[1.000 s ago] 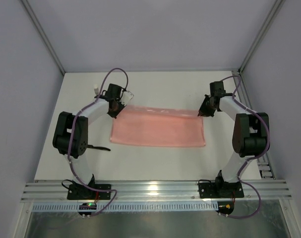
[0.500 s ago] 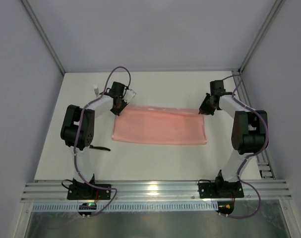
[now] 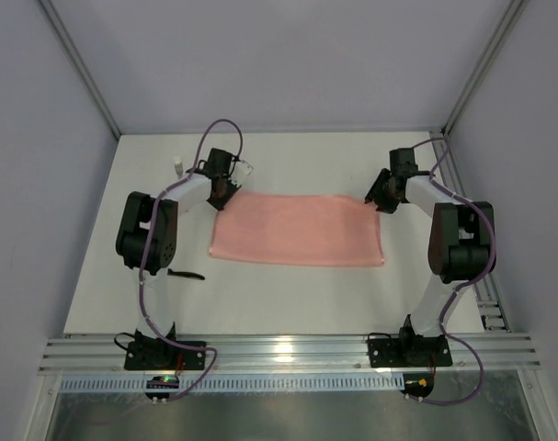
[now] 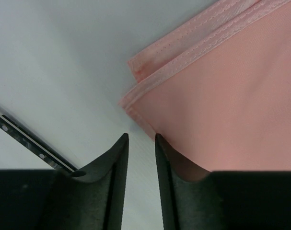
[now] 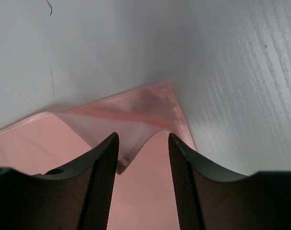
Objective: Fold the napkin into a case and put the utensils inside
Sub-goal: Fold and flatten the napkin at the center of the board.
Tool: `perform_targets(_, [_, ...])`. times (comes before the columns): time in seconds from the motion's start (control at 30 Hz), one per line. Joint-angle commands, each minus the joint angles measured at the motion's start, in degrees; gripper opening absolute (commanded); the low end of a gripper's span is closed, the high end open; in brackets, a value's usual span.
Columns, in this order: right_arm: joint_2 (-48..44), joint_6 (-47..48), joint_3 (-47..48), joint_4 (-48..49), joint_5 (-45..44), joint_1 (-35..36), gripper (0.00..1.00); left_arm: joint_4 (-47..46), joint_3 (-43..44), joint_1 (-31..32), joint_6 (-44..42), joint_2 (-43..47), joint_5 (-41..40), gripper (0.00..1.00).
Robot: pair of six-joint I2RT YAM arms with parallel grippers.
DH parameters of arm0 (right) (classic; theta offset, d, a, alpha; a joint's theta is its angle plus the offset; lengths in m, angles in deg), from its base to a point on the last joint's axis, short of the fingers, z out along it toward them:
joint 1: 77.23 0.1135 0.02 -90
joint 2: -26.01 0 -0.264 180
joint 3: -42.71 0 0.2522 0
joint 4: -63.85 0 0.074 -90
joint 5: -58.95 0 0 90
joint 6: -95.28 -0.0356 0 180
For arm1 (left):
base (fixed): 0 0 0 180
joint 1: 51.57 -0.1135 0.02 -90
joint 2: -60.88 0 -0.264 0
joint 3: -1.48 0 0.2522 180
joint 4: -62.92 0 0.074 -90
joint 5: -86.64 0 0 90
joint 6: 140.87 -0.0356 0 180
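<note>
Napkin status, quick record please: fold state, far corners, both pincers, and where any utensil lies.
napkin: folded into a flat rectangle on the table, two layers showing at the far corners
case: not yet formed
left pincer: open, at the far left corner, gripping nothing
right pincer: open, straddling the curled top-layer corner at far right
utensil: more than one piece visible, left of the napkin, outside it
</note>
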Motion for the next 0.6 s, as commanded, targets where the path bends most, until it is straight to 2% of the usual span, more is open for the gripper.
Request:
perform_targets(0.0, [0.04,1.27,2.69,3.01,0.06,-1.83,0.51,-2.21,2.46,-0.21,1.12,-1.42,0.88,0.34])
perform_targets(0.13, [-2.41,4.86,4.53,2.40,-0.19,-3.49,0.52,-1.77,4.39,-0.29,1.30,-1.16,-0.18,0.53])
perform_targets(0.2, [-3.55,6.01,4.27,1.69,-0.98,-3.85,0.52,-0.98,4.75,-0.55,1.73,-0.46,-0.61,0.58])
perform_targets(0.3, [-5.05,8.03,2.17,0.99,-2.13,-3.94,0.47,2.26,5.54,-1.43,4.28,1.30,0.61,0.59])
perform_targets(0.43, [-5.15,8.74,-1.00,3.26,0.33,-3.85,0.32,6.66,5.54,-3.19,7.62,2.71,3.59,0.59])
perform_targets(0.57, [-3.83,8.92,-2.14,5.47,5.15,-3.85,0.27,9.91,4.05,-4.25,9.73,2.89,4.57,0.52])
